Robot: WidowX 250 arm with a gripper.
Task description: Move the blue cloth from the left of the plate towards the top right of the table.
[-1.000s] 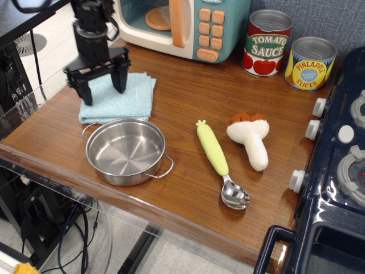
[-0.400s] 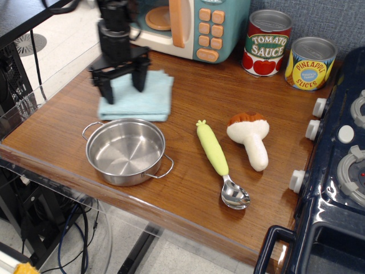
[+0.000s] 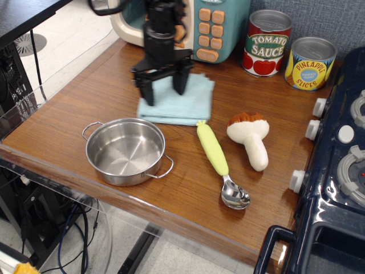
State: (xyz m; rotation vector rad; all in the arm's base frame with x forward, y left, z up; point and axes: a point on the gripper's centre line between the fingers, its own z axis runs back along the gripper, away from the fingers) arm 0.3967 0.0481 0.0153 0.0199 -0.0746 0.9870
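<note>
The blue cloth (image 3: 191, 101) lies flat on the table (image 3: 85, 108), behind and to the right of the steel pan (image 3: 124, 151), in front of the toy microwave. My gripper (image 3: 163, 88) stands upright over the cloth's left half. Its two black fingers (image 3: 146, 91) are spread apart with their tips down on the cloth. The cloth's near right corner almost touches the green handle of the spoon (image 3: 213, 149).
A toy microwave (image 3: 191, 25) stands at the back, with a tomato sauce can (image 3: 267, 43) and a pineapple can (image 3: 309, 63) to its right. A toy mushroom (image 3: 250, 138) lies right of the spoon. A dark blue toy stove (image 3: 336, 171) fills the right edge.
My gripper has moved to the right, and the blue cloth has slid with it from behind the pan's left side to in front of the microwave.
</note>
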